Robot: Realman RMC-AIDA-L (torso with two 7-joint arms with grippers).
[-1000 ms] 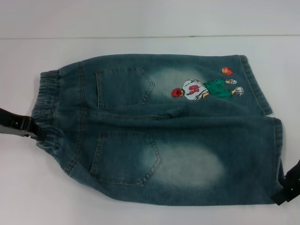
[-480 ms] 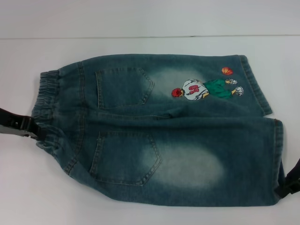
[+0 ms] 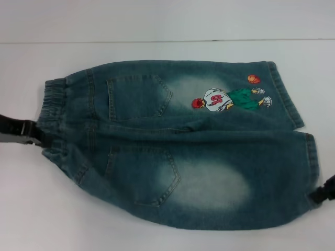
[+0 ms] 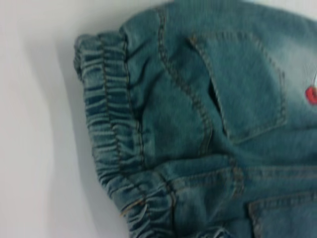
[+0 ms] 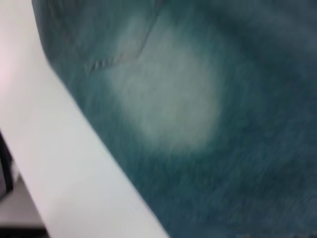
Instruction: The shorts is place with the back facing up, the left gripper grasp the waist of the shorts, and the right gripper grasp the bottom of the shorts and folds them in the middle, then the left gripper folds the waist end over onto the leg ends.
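The blue denim shorts [image 3: 178,141] lie back up on the white table, with the elastic waist [image 3: 52,115] to the left and the leg ends to the right. My left gripper [image 3: 37,140] holds the near corner of the waist. My right gripper [image 3: 318,194] holds the hem of the near leg at the far right. Between them the near edge of the shorts is raised off the table and sags in a curve. The left wrist view shows the gathered waistband [image 4: 106,129] and a back pocket [image 4: 247,84]. In the right wrist view the shorts' faded denim patch [image 5: 168,94] is in the upper middle of the picture.
An embroidered basketball player [image 3: 230,99] is on the far leg. White table [image 3: 167,26] surrounds the shorts, with a seam line across the back. In the right wrist view the table's surface [image 5: 59,163] runs beside the fabric.
Both grippers have risen and moved inward with the near edge. The near side of the shorts has lifted from the table and its lower outline now curves upward.
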